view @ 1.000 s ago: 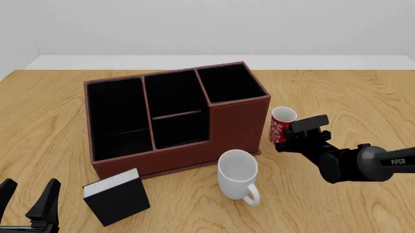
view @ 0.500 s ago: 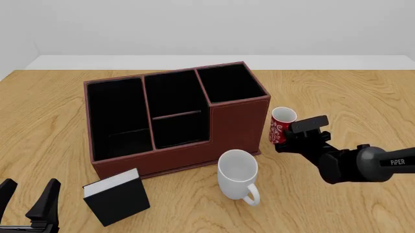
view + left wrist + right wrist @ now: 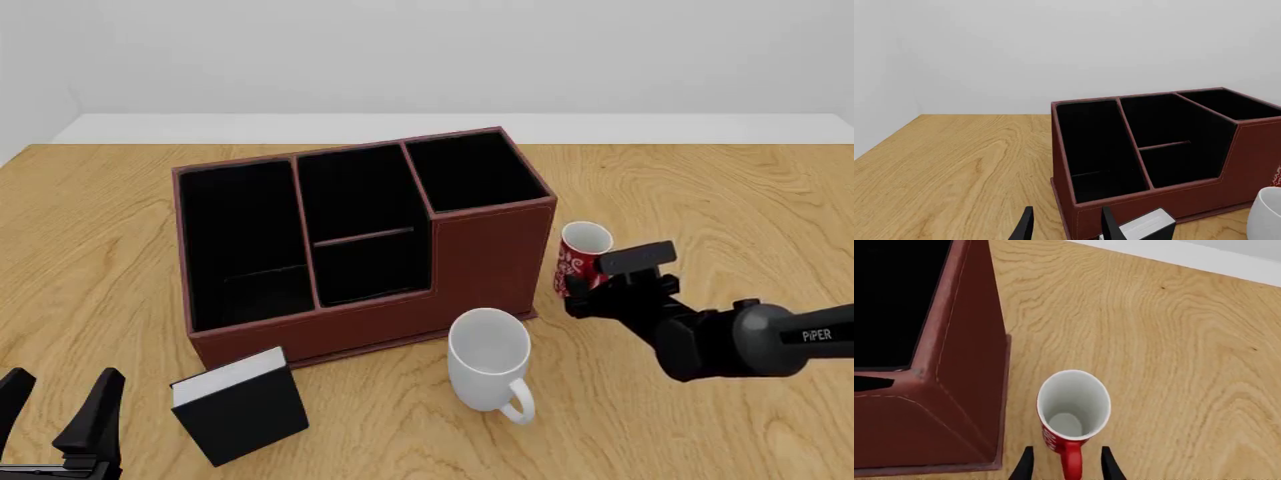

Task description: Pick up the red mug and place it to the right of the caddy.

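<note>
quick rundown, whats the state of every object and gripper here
red mug: upright on the table, empty, just right of the caddy, handle between the right gripper's fingers
caddy: upright, compartments look empty
white mug: upright in front of the caddy, empty
black box: standing, tilted, closed
right gripper: open, straddling the red mug's handle
left gripper: open, holding nothing
</note>
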